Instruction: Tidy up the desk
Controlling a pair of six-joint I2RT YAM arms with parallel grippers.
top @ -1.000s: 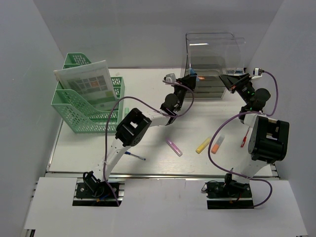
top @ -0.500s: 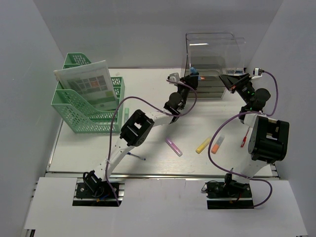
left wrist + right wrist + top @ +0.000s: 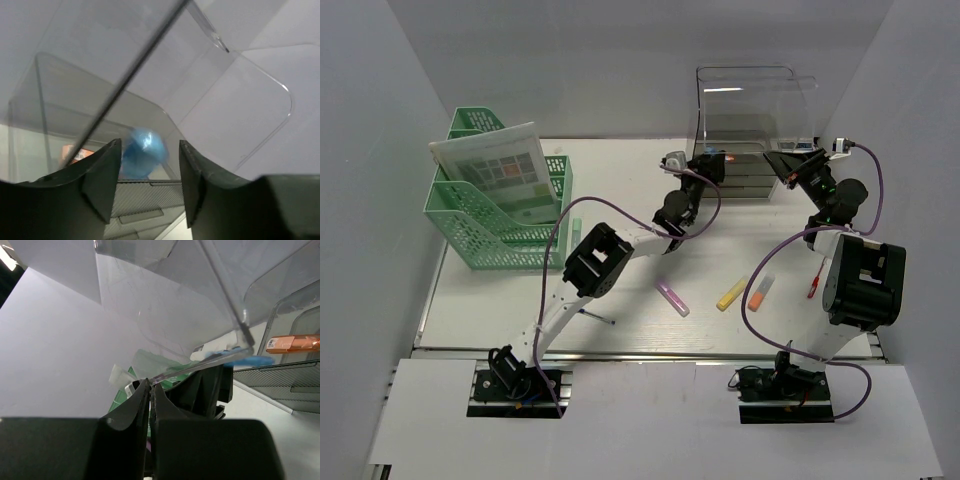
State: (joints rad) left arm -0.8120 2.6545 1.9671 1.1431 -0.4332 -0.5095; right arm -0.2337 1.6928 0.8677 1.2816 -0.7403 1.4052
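The desk [image 3: 480,300], a white top walled in pale grey, fills the top view. At its left far corner stand green mesh file racks [image 3: 470,235] with a printed sheet [image 3: 500,172] leaning in them. A dark pen [image 3: 596,318] lies near the front edge, beside the left arm. That arm stretches to the far edge, where the left gripper [image 3: 712,160] sits at the front of a clear box [image 3: 750,110] with its lid raised; the jaws stand spread, and the wrist view shows a blue thing [image 3: 144,152] in the gap beyond them, whether touching I cannot tell. Toward the front edge lie a purple marker [image 3: 672,297], a yellow marker [image 3: 731,293] and an orange marker [image 3: 760,292], then a red pen [image 3: 814,285] by the right arm. The right gripper [image 3: 786,163] is at the box's right side, fingers [image 3: 132,407] pressed together where the lid's thin edge meets their tips.
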